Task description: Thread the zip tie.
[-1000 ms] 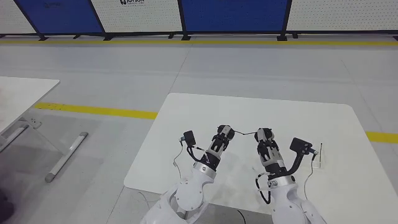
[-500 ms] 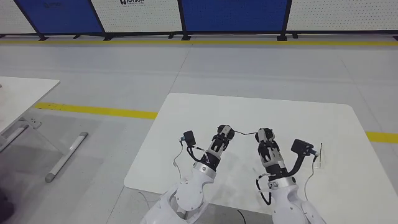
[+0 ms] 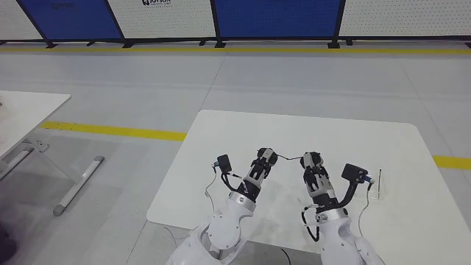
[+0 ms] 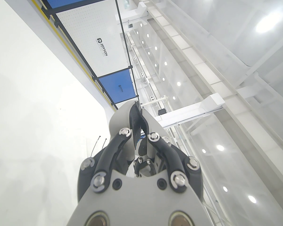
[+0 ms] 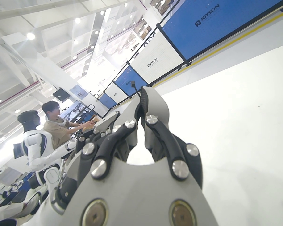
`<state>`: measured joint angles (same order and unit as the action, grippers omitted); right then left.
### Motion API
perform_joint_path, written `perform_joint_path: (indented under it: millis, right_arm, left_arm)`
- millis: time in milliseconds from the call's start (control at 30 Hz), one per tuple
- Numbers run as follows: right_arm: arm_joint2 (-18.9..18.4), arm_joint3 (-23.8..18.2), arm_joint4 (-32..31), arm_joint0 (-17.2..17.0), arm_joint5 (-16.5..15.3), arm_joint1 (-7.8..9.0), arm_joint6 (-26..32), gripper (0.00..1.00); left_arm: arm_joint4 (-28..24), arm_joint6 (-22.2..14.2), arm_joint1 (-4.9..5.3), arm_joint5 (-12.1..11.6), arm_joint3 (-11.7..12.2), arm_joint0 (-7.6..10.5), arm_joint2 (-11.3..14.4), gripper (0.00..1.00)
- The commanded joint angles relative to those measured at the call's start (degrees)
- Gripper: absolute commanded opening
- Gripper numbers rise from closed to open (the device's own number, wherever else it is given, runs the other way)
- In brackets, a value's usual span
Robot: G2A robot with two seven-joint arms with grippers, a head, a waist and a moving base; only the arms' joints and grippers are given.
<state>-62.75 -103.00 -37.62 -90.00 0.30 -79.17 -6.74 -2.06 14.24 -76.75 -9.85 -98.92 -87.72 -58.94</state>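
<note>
We hold one zip tie (image 3: pixel 290 157) at both ends, low centre of the top view.
Nearest, the left gripper (image 4: pixel 137 115) has its pads pressed together, seemingly on the tail end. The right gripper (image 5: pixel 142 99) is clamped just behind the tie's head, which pokes past its fingertips. The strap spans the gap above the white table (image 3: pixel 294 129). We judge it light, thin, springy and slick, so we should grip close to each end. Spare ties (image 3: pixel 379 179) lie farther right.
</note>
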Motion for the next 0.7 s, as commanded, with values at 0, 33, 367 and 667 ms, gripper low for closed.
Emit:
perform_joint_path:
  millis: [0, 33, 367, 667]
  right_arm:
    - [0.21, 0.11, 0.46, 0.03, 0.47, -0.09, 0.19, 0.0]
    - [0.34, 0.13, 1.07, 0.0, 0.8, -0.17, 0.21, 0.0]
    - [2.41, -1.09, 7.95, -0.68, 3.76, -1.11, -0.25, 0.0]
    - [1.55, -1.64, 4.88, -1.96, 6.57, -1.29, -5.65, 0.0]
  left_arm:
    - [0.0, 0.0, 0.0, 0.0, 0.0, 0.0, 0.0, 0.0]
    - [0.0, 0.0, 0.0, 0.0, 0.0, 0.0, 0.0, 0.0]
    - [0.0, 0.0, 0.0, 0.0, 0.0, 0.0, 0.0, 0.0]
    - [0.0, 0.0, 0.0, 0.0, 0.0, 0.0, 0.0, 0.0]
